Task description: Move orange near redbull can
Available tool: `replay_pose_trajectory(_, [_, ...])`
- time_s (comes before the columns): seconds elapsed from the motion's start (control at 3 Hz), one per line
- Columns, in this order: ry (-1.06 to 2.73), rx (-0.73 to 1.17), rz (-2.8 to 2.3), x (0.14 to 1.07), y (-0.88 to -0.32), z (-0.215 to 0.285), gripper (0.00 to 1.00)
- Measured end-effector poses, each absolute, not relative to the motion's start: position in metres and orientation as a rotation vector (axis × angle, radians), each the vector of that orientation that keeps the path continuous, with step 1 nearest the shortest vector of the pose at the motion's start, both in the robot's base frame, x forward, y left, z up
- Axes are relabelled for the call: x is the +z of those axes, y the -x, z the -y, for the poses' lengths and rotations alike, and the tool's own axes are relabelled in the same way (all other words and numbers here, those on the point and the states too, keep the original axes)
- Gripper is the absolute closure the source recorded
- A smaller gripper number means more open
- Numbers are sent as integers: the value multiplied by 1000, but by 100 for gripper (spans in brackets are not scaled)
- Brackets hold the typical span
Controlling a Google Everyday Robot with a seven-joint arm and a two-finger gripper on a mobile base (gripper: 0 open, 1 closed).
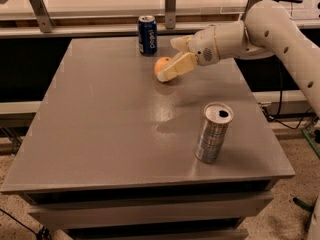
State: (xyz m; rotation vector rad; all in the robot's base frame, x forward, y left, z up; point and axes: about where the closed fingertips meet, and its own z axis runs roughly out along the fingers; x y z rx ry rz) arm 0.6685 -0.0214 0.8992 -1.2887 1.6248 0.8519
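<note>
Smooth round orange [160, 64] well behind slim checkered redbull can [214, 133]; we see cream gripper [168, 59] close to it, fingers apart.

Claw [165, 59] cream-white, just right of the orange [161, 64] (plain orange skin). Redbull can [214, 133]: silver, blue-grey checks. Pepsi can [147, 34]: dark blue. Worktop [100, 124]: grey.

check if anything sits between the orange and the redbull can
Nothing visible does. The orange, with the gripper right beside it, lies toward the far side of the table, and the redbull can stands near the front right. Only bare tabletop shows between them. The Pepsi can stands farther back, off that path.
</note>
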Motion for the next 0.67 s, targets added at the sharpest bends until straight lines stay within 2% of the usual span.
replay_pose_trajectory(0.33, [1304, 830, -1658, 883, -671, 20, 3])
replay_pose_trajectory(0.67, [1307, 756, -1679, 868, -677, 24, 20])
